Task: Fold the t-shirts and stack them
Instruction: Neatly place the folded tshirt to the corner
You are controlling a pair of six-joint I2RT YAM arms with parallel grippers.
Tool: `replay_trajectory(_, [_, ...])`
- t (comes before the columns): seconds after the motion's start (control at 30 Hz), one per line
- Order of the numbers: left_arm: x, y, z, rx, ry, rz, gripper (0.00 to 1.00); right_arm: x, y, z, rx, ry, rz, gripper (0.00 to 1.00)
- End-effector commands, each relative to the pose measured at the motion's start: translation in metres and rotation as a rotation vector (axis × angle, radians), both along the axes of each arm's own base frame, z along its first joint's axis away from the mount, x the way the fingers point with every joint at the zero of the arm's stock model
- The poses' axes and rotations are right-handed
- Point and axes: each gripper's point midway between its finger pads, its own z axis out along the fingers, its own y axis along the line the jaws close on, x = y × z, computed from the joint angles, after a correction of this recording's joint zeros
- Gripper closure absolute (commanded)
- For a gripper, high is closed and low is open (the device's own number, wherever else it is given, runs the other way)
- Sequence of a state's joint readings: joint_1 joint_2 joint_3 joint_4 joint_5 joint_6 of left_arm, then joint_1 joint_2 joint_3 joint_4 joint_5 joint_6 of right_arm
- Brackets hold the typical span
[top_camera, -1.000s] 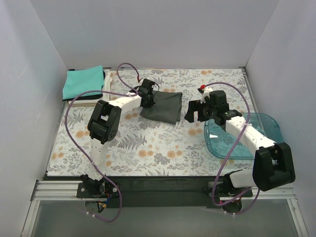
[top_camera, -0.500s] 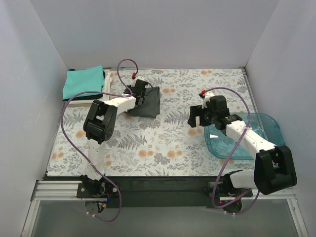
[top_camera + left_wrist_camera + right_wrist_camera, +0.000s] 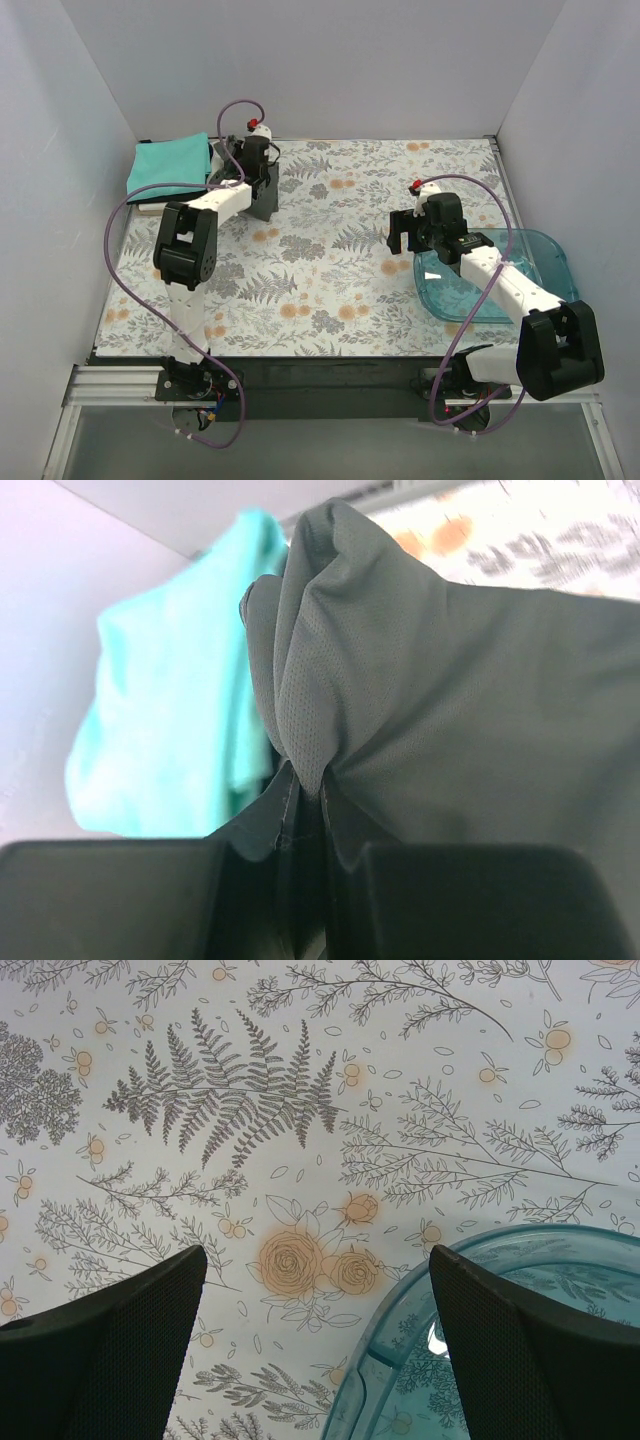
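White walls close in a table spread with a fern-and-flower cloth (image 3: 330, 290). At the far left corner lies the folded teal shirt (image 3: 170, 166); what sits under it is too hidden to name.

Just to its right, the left gripper (image 3: 258, 168) is clenched on a bunched edge of the charcoal shirt (image 3: 264, 198). The shirt hangs from the jaws, and its lower part is probably touching the cloth. The left wrist view shows the fabric pinched tight, with teal close behind.

The step in hand appears to be stacking. To do it well, lift until the hanging hem clears the teal shirt and carry it across. Lay the far edge down first and drape the rest flat, with edges matched. Let go only once the weight rests on the stack, so the teal layer is not dragged.

Well to the right, the right gripper (image 3: 405, 232) hovers released over bare cloth, just beside the blue-green tub (image 3: 520, 262). It is best kept out of the way.
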State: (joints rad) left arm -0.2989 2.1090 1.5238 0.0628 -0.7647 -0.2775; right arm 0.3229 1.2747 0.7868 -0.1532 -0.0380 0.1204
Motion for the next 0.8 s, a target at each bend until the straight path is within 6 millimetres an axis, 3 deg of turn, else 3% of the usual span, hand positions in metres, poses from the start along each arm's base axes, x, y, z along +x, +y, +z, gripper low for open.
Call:
replay_trajectory(0.0, [0.010,0.020,0.102,0.014,-0.205,0.024,1.00,0.003,-0.007,0.004,-0.024,-0.039,-0.017,0.02])
replay_trajectory(0.3, [0.008,0.025,0.150,0.030,-0.281,0.000,1.00,0.004,-0.013,-0.002,-0.052,-0.031,-0.043,0.02])
replay_trajectory(0.53, [-0.004,0.028,0.198,0.010,-0.352,-0.015,1.00,0.004,-0.012,-0.006,-0.052,-0.017,-0.035,0.02])
replay_trajectory(0.77, [-0.013,0.030,0.229,-0.039,-0.399,-0.030,1.00,0.003,-0.011,-0.008,-0.049,-0.011,-0.029,0.02])
